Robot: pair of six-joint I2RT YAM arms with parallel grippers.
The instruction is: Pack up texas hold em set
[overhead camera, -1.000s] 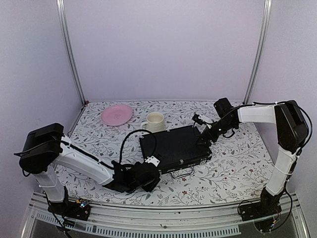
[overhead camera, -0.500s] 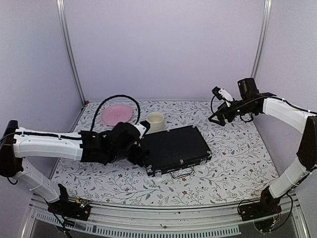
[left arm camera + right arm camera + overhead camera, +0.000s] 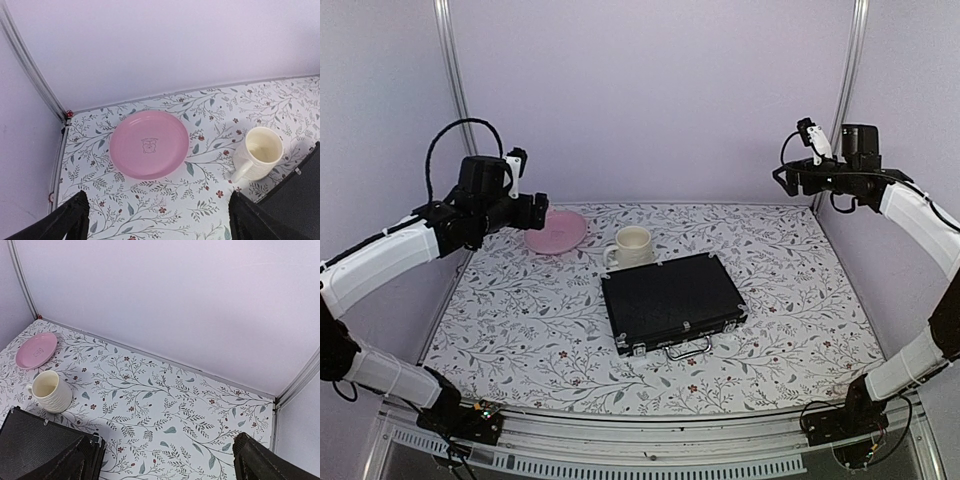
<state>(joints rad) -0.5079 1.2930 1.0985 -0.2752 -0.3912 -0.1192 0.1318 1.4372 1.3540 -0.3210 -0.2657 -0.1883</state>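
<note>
Case (image 3: 672,300) is flat black, lid shut, and lies on the table (image 3: 800,310) around the middle, a bit closer to the near edge. It is turned slightly, with its long sides roughly parallel to the near edge. Metal handle (image 3: 688,349) lies flat on the cloth on the side facing the near edge, with a latch (image 3: 638,348) on either side of it.

Left gripper (image 3: 530,211) hovers high over the far left corner, above the pink plate (image 3: 557,232) and well apart from the case. In the left wrist view the two fingers (image 3: 70,220) sit at the bottom corners of the frame — jaws spread wide, nothing between them, nothing held.

Right gripper (image 3: 788,180) hangs high over the far right corner, also well clear of the case. In the right wrist view the fingers are just as far apart — wide open, empty.

Cream mug (image 3: 632,245) stands upright just beyond the case's far edge near its left end, handle pointing left. I can't tell if it touches the case. The plate is near the far left corner, left of the mug and apart from it. The table cover is a floral print.
</note>
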